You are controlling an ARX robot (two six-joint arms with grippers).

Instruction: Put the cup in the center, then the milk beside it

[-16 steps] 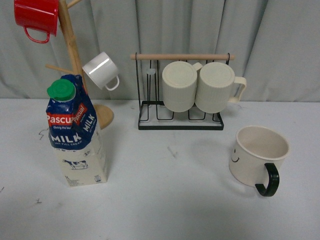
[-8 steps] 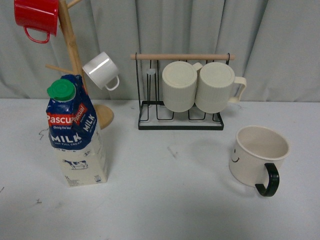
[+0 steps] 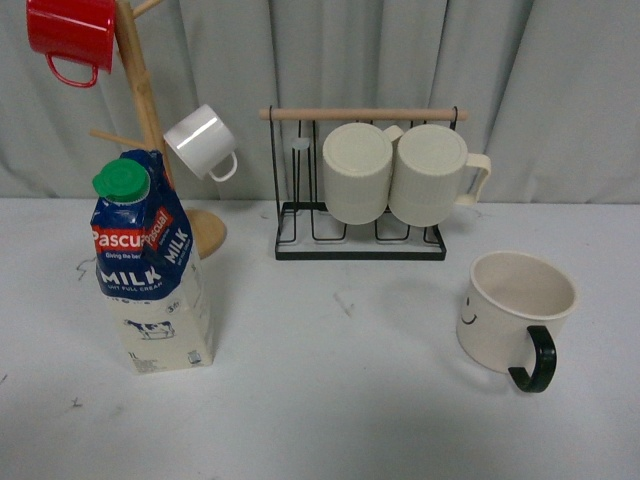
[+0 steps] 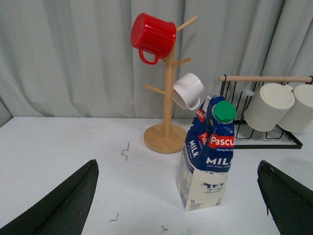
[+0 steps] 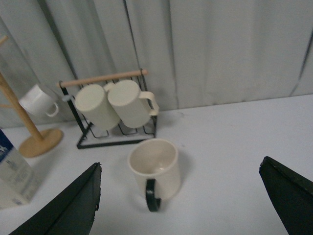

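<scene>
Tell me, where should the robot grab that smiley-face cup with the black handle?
Probably the rim wall, from above. The cup stands upright with its mouth open, so one finger can drop inside and one outside. Its black handle sticks out toward the robot, so pinch a side away from it. The open right end effector faces it.

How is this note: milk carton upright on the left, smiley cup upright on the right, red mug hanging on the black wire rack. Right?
One thing is wrong: the red mug hangs on the wooden mug tree, not the black wire rack, which holds two ribbed cream mugs. The front view shows it. The milk carton is upright on the left, the smiley cup on the right.
</scene>
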